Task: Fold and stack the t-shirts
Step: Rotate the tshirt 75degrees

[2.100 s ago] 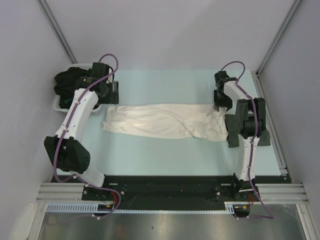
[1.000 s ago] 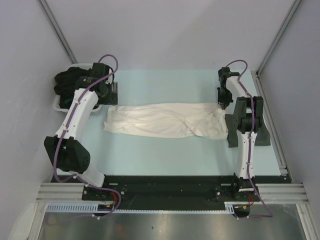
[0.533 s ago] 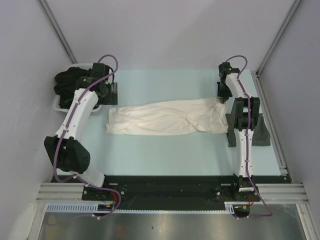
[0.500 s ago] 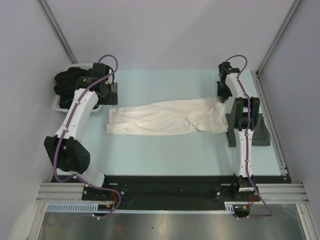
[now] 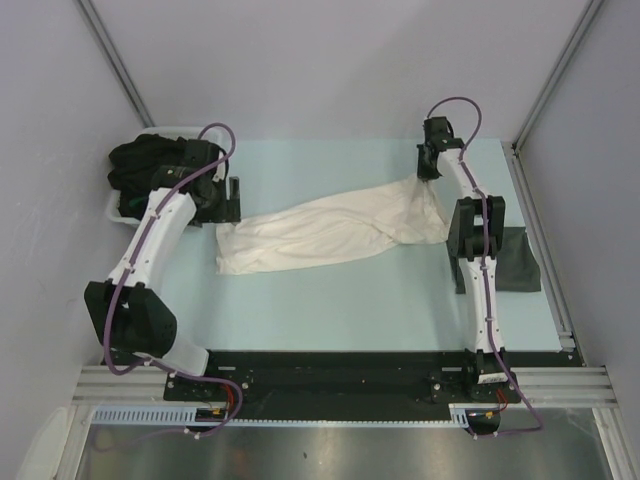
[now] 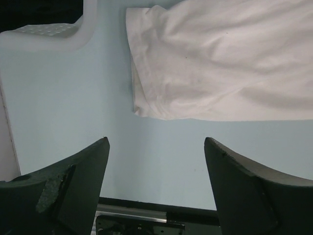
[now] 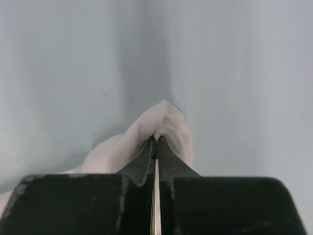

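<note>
A cream-white t-shirt (image 5: 330,225) lies in a long crumpled band across the table, its right end lifted toward the far side. My right gripper (image 5: 423,180) is shut on that end; the right wrist view shows a fold of the shirt (image 7: 168,122) pinched between the closed tips of that gripper (image 7: 156,140). Beside the shirt's left end my left gripper (image 5: 230,203) hovers open, a little off the cloth. In the left wrist view this gripper (image 6: 156,144) has only bare table between its fingers, and the shirt's corner (image 6: 215,63) lies just ahead. Black t-shirts (image 5: 140,165) fill a tub. A dark grey t-shirt (image 5: 522,262) lies at the right.
The white plastic tub (image 5: 118,208) stands at the far left, and its corner (image 6: 54,36) is close to the left gripper. The right arm's links stand between the cream shirt and the dark grey one. Grey walls close in the sides and back.
My right gripper has moved toward the far side and left, dragging the shirt's right end with it, so the band now lies slanted. My left gripper has opened wider and shifted slightly.
</note>
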You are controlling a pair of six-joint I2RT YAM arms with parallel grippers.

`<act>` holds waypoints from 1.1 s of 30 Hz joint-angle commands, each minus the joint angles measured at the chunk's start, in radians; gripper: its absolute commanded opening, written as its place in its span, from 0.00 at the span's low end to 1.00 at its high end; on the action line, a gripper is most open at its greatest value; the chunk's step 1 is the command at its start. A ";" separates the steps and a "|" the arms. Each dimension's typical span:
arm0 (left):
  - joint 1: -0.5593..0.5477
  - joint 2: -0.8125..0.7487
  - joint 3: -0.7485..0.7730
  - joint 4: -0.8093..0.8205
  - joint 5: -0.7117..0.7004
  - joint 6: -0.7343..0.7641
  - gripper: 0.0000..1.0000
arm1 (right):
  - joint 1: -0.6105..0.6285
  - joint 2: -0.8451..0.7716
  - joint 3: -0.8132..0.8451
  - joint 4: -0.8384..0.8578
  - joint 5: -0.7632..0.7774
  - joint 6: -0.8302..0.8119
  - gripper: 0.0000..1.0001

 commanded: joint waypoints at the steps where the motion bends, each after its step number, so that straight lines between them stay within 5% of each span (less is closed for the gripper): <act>1: -0.007 -0.088 -0.023 0.031 0.064 -0.027 0.86 | 0.043 0.049 0.070 0.182 -0.044 -0.024 0.00; 2: -0.007 -0.105 -0.031 0.034 0.075 -0.026 0.99 | 0.046 0.054 0.082 0.186 -0.044 -0.025 0.00; 3: -0.007 -0.112 -0.046 0.035 0.081 -0.026 0.99 | 0.047 0.054 0.099 0.191 -0.038 -0.025 0.00; 10: -0.007 -0.128 -0.076 0.048 0.112 -0.029 0.99 | 0.034 0.020 0.032 0.243 0.054 -0.097 0.00; 28: -0.013 -0.160 -0.144 0.070 0.126 -0.018 1.00 | -0.043 0.029 0.061 0.426 -0.003 -0.118 0.00; 33: -0.011 -0.189 -0.207 0.091 0.132 -0.018 0.99 | -0.025 0.002 0.000 0.450 0.017 -0.137 0.34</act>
